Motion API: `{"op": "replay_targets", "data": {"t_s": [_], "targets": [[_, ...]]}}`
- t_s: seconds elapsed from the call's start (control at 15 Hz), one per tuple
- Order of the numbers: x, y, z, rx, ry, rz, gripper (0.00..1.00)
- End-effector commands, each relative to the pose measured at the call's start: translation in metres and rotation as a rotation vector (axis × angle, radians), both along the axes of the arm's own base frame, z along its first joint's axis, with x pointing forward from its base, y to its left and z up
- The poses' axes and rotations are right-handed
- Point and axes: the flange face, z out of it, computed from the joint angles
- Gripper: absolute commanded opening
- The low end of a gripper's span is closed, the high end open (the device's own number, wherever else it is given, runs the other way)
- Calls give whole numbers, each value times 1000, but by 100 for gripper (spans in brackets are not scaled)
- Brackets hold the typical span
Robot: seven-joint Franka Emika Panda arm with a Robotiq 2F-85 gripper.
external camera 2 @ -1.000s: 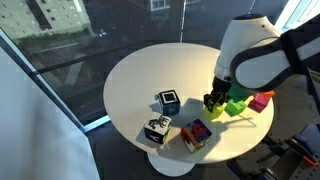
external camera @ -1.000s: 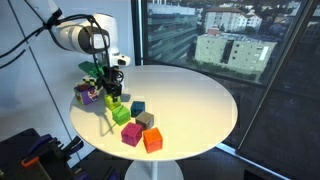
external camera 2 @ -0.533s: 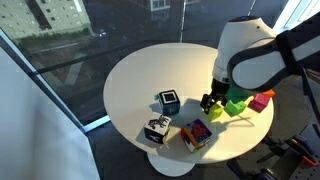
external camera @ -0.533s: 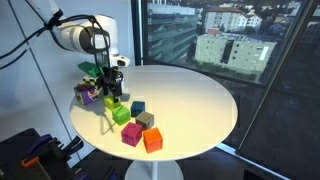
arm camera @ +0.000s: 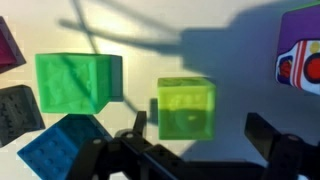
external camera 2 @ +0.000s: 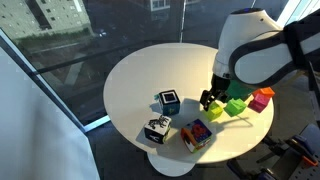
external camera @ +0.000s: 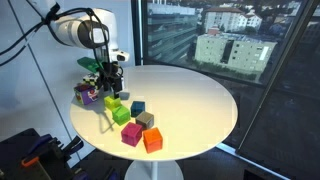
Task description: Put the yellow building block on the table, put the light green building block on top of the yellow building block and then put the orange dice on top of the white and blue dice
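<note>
In the wrist view the light green building block [arm camera: 186,107] lies right below my gripper [arm camera: 200,122], whose jaws stand wide open on either side of it without touching. Both exterior views show the gripper [external camera: 110,88] [external camera 2: 209,99] hanging just above that block [external camera: 111,103] [external camera 2: 216,112]. The yellow building block is hidden from above, and I cannot tell it apart elsewhere. The orange dice [external camera 2: 196,134] [arm camera: 298,55] sits near the table's [external camera 2: 140,75] edge. The white and blue dice [external camera 2: 168,101] stands a little further in.
Beside the light green block lie a darker green cube [arm camera: 78,82], a teal cube [arm camera: 60,150], a grey cube [arm camera: 18,108] and a magenta cube [external camera: 131,134]. A plain orange cube [external camera: 152,140] and a black-and-white die [external camera 2: 156,130] sit near the table edge.
The jaws have opened wide and let go of the light green block. The gripper has lifted slightly above it. The blocks have stayed in place.
</note>
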Motion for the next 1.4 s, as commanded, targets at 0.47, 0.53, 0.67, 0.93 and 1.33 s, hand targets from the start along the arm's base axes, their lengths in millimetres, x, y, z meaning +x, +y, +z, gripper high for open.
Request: {"op": "replay_targets", "data": {"t_s": [0.47,0.53,0.67,0.93,1.33], "targets": [[-17,-41,36,-37,26,-18,100],[-18,-47,36,-41,28,-22,100],[-21,-59,33,-48,30,-24,100],[-27,-78,26,-62,38,-9,100],[-36,-94,13,-77,38,27,100]]}}
